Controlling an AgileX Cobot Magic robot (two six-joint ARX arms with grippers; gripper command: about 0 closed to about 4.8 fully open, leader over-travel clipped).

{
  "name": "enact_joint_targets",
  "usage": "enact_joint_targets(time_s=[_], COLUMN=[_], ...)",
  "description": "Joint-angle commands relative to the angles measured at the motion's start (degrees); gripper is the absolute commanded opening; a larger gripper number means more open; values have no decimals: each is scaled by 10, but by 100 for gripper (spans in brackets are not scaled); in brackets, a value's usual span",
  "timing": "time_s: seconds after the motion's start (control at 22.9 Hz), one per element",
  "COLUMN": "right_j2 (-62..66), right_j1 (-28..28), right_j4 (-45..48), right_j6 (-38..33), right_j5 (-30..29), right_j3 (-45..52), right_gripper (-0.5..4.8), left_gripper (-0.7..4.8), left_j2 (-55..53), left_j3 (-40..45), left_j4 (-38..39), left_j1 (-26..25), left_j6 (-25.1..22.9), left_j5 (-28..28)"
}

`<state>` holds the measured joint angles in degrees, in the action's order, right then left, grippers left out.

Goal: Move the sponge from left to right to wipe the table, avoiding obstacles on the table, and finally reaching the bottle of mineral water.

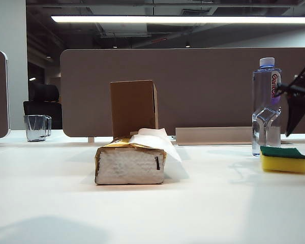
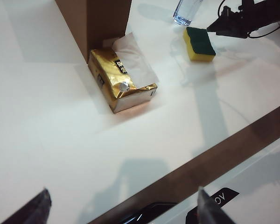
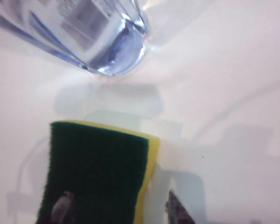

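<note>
The yellow sponge [image 1: 283,159] with its green top lies flat on the white table [image 1: 51,203], just right of the bottle of mineral water [image 1: 266,107]. My right gripper [image 1: 302,127] hangs above the sponge, open, holding nothing. In the right wrist view one finger [image 3: 63,207] is over the sponge [image 3: 98,172] and the other is off its yellow edge; the bottle's base [image 3: 114,56] stands just beyond. The gold tissue pack [image 1: 130,162] and the brown cardboard box [image 1: 133,108] behind it stand mid-table. My left gripper [image 2: 122,203] is open near the table's front edge, far from the sponge [image 2: 199,43].
A clear glass cup [image 1: 36,127] stands at the far back left. A brown partition [image 1: 203,86] closes off the back of the table. The left wrist view shows the table's brown front edge [image 2: 233,144] and a white device beyond it.
</note>
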<state>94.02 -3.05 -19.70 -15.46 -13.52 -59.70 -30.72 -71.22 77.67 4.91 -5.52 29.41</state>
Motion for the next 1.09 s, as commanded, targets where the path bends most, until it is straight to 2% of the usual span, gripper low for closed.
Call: enact_joint_targets(time_s=[0.04, 0.17, 0.57, 0.61, 0.7, 1.0, 1.09], right_j2=[-33, -87, -213, -235, -264, -309, -316], right_j1=[0, 0, 0, 0, 0, 0, 0], right_j4=[-12, -30, -70, -80, -91, -115, -118], right_j6=[1, 7, 12, 12, 22, 38, 39], right_j5=[-3, -6, -21, -21, -27, -32, -31], right_j3=[-3, -2, -2, -2, -2, -2, -2], right_gripper=[253, 253, 251, 246, 201, 197, 197], left_gripper=[404, 404, 404, 403, 403, 403, 403], left_j2=[0, 0, 0, 0, 0, 0, 0], left_j3=[-2, -2, -2, -1, -1, -1, -1], left_j4=[-2, -8, -63, -85, -116, -146, -148], left_j1=[0, 0, 0, 0, 0, 0, 0], left_j6=[-1, -2, -19, -19, -19, -20, -30], left_j5=[9, 30, 24, 5, -41, -155, -171])
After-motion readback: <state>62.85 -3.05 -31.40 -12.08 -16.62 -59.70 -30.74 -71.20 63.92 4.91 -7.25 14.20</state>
